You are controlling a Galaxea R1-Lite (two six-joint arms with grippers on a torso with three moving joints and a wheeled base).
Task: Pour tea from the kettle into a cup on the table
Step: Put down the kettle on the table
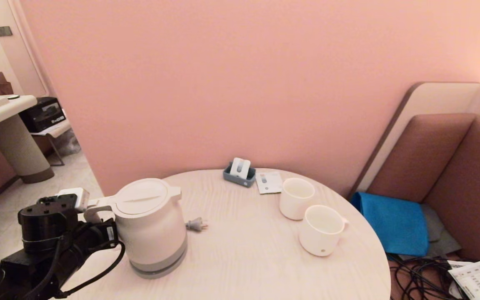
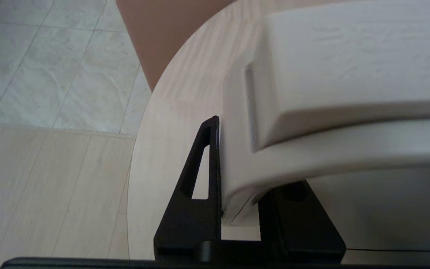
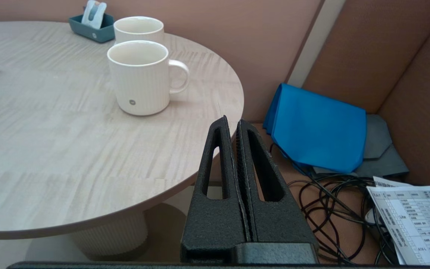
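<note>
The cream-white kettle (image 1: 150, 225) stands upright on the left side of the round pale-wood table (image 1: 240, 258), spout toward the right. My left gripper (image 1: 104, 233) is at its loop handle (image 2: 312, 149), and in the left wrist view the black fingers (image 2: 200, 194) are shut on either side of that handle. The ribbed white cup (image 1: 321, 229), with a side handle and a grey dot near its base, stands empty on the right of the table, also seen as the nearer cup (image 3: 140, 76). My right gripper (image 3: 233, 121) is shut on nothing, just off the table's right edge.
A smooth white cup (image 1: 296, 198) stands just behind the ribbed one. A blue-grey holder (image 1: 239, 171) and a card (image 1: 268, 182) lie by the wall, a plug (image 1: 196, 225) lies beside the kettle. A blue cloth (image 1: 394, 223), cables (image 3: 334, 201) and a paper sheet (image 3: 413, 216) lie on the bench at the right.
</note>
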